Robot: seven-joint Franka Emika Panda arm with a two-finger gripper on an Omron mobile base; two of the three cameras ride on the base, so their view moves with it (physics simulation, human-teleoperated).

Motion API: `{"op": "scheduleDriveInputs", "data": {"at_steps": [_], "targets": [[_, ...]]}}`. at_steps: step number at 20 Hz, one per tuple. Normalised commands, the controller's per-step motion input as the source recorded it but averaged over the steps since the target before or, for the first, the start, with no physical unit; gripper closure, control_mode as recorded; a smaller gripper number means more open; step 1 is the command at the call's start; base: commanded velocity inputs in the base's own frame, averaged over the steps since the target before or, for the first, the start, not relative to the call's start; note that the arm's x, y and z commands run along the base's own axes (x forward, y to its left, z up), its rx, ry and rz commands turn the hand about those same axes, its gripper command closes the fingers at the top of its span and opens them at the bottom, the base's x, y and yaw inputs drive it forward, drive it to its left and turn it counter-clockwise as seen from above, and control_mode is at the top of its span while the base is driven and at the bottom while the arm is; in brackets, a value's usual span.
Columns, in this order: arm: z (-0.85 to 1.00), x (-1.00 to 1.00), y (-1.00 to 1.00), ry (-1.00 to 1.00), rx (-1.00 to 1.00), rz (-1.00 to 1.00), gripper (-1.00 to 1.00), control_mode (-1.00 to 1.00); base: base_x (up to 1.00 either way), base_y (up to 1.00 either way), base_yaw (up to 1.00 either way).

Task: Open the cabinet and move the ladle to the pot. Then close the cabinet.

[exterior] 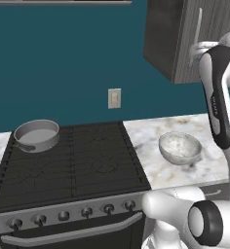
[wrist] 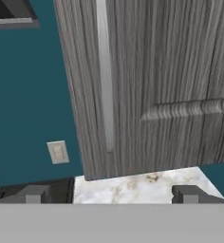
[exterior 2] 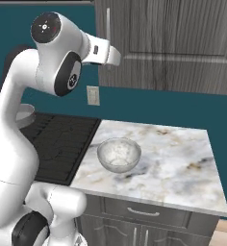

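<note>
The dark grey wood-grain cabinet (wrist: pixel 171 71) hangs on the wall with its panelled door shut. Its long silver bar handle (wrist: pixel 103 71) runs down the door's left edge. My gripper (wrist: pixel 111 194) is open and holds nothing, its fingertips (wrist: pixel 33 194) spread wide. It faces the door a short way in front of the handle and does not touch it. From the left base view the cabinet (exterior: pixel 185 34) is at the upper right, and the grey pot (exterior: pixel 37 135) sits empty on the stove's back left burner. The ladle is out of view.
A translucent speckled bowl (exterior 2: pixel 119 154) stands on the marble counter (exterior 2: pixel 182 158) right of the black stove (exterior: pixel 68 160). A wall outlet (exterior: pixel 114 98) sits on the teal wall between the stove and the cabinet. Low grey cabinets (exterior 2: pixel 134 216) run under the counter.
</note>
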Motion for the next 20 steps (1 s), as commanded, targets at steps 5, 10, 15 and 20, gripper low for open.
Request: {"op": "scheduleDriveInputs", "data": {"at_steps": [5, 10, 15, 20], "targets": [[0.0, 0.37, -0.17, 0.0, 0.01, 0.05, -1.0, -1.0, 0.0, 0.0, 0.0], [0.0, 0.44, -0.01, 0.02, 0.04, 0.05, -1.0, -1.0, 0.0, 0.0, 0.0], [0.0, 0.52, 0.0, 0.01, 0.07, 0.03, -1.0, -1.0, 0.0, 0.0, 0.0], [0.0, 0.54, 0.0, 0.0, 0.05, 0.0, -1.0, -1.0, 0.0, 0.0, 0.0]]}}
